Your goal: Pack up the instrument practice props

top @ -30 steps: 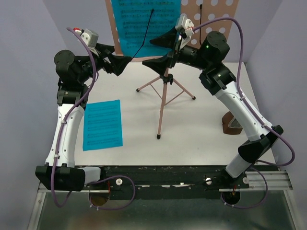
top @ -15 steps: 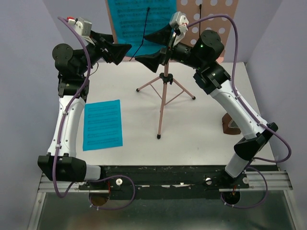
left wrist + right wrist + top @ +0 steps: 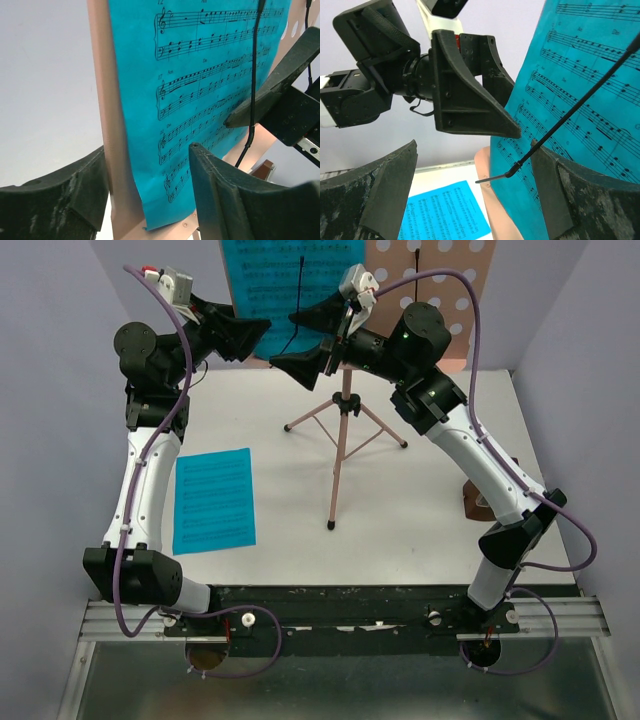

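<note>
The salmon-pink music stand (image 3: 341,455) stands at mid-table, its hole-dotted desk (image 3: 445,275) at the top edge. One blue music sheet (image 3: 285,275) hangs on the desk under a thin black retaining wire (image 3: 570,115). A second blue sheet (image 3: 212,500) lies flat on the table at the left. My left gripper (image 3: 258,338) is open; in its wrist view its jaws (image 3: 147,165) straddle the desk's left edge (image 3: 107,100) and the sheet's lower left corner (image 3: 200,75), without touching. My right gripper (image 3: 288,338) is open and empty, level with the sheet's lower edge (image 3: 580,75). The brown metronome (image 3: 478,502) is partly hidden behind my right arm.
The stand's tripod legs (image 3: 375,430) spread over the table's middle. Grey walls close in on the back and both sides. The two grippers face each other closely; the left one shows in the right wrist view (image 3: 470,100). The flat sheet also shows there (image 3: 447,212).
Both grippers have risen toward the lower edge of the sheet on the stand. The right gripper has also moved left, closer to the left one. Both stay open.
</note>
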Robot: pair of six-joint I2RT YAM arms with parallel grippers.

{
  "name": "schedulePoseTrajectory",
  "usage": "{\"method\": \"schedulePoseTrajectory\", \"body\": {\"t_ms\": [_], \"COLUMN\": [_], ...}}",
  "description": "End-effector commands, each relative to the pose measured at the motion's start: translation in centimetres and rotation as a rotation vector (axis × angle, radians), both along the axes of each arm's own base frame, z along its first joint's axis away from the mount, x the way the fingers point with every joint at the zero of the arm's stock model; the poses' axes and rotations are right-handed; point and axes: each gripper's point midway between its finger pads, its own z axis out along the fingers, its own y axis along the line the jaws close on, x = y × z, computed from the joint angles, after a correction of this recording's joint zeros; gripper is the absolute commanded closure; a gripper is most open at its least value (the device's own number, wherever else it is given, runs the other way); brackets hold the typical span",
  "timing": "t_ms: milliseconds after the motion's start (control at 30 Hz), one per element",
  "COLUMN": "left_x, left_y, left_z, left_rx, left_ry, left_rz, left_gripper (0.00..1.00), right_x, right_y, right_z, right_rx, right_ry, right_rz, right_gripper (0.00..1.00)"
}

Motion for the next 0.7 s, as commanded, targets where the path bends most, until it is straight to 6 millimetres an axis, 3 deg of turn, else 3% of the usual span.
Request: {"method": "schedulePoseTrajectory", "body": {"t_ms": [0, 233, 567, 600, 667], "left_x": [-0.1, 0.4, 0.9, 1.1, 0.7], "left_y": [0.8, 2.0, 3.4, 4.5, 4.6], "left_z": [1.9, 2.0, 1.7, 1.8, 2.1], "left_rx": [-0.016, -0.015, 0.018, 0.019, 0.024], "left_ry": [-0.047, -0.045, -0.039, -0.042, -0.054], "left_rz": [0.050, 0.101, 0.197, 0.223, 0.222], "left_gripper": [0.34, 0.46, 0.50, 0.53, 0.57], "right_x": [-2.8, -3.5, -3.7, -3.6, -3.8], "right_y": [0.4, 0.4, 0.3, 0.2, 0.2], "right_z": [1.9, 2.2, 2.4, 2.4, 2.6], "right_rx": [0.034, 0.040, 0.043, 0.043, 0.046], "right_ry": [-0.087, -0.098, -0.100, -0.099, -0.104], "right_rz": [0.110, 0.137, 0.141, 0.140, 0.141], "right_gripper": [0.00, 0.00, 0.00, 0.00, 0.00]}}
